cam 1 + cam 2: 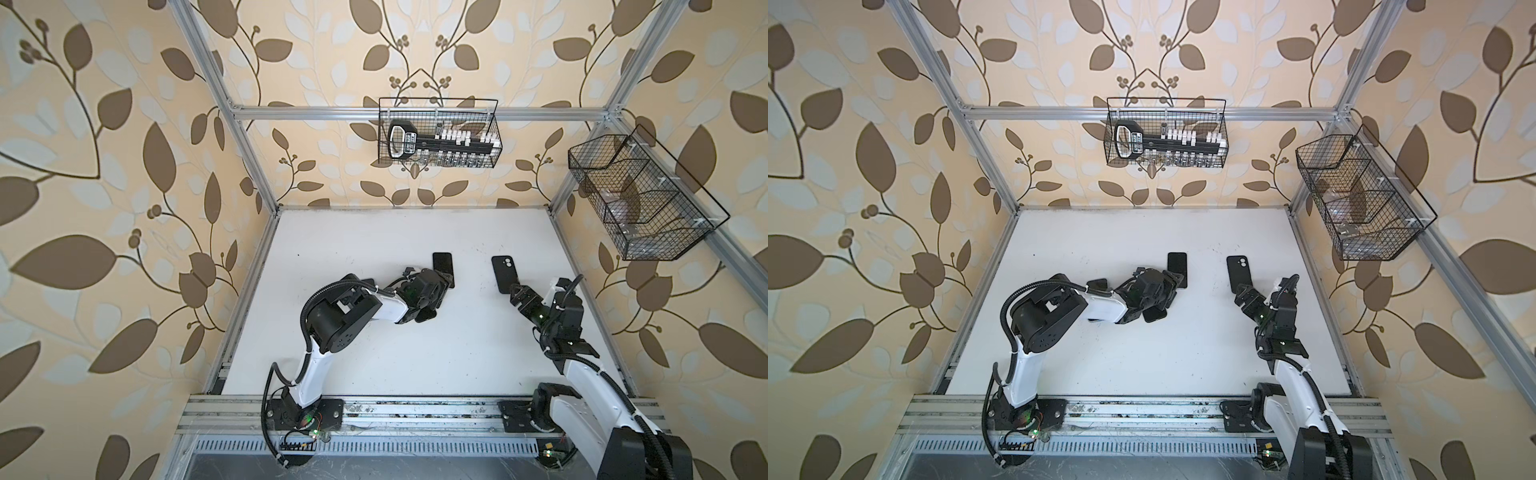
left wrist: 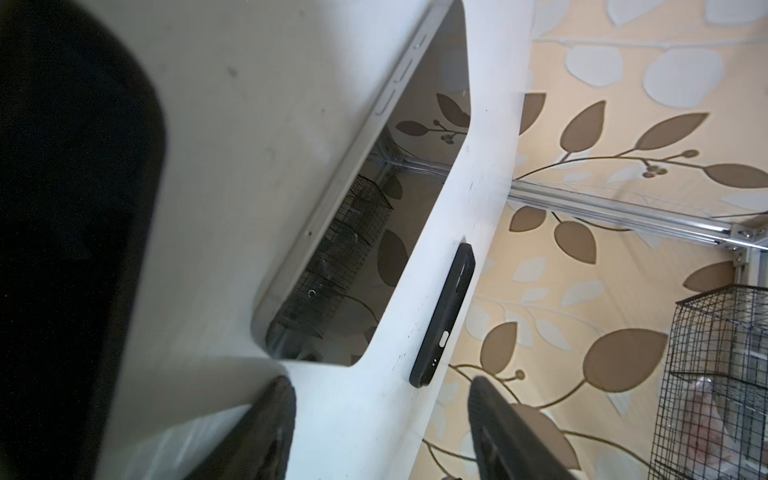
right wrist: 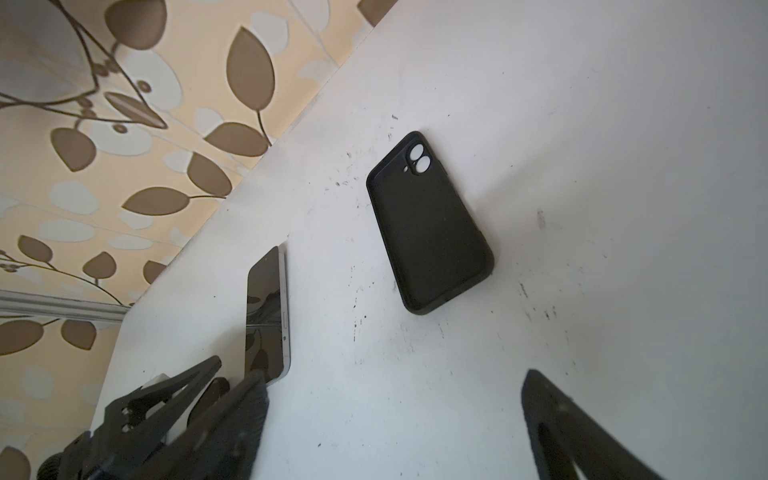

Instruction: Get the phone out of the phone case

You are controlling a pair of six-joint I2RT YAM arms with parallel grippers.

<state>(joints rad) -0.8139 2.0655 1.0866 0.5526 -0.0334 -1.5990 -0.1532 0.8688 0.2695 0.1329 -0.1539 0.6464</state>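
On the bench, the phone is laid apart from the empty phone case, and the left gripper and right gripper are spread with nothing held and should be lifted straight up so nothing gets bumped.

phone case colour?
Black phone case, empty; shows best in the right wrist view.

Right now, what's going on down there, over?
Left gripper open, right gripper open, both empty. Phone out, flat on table. Case empty, lying apart. Nothing in the way.
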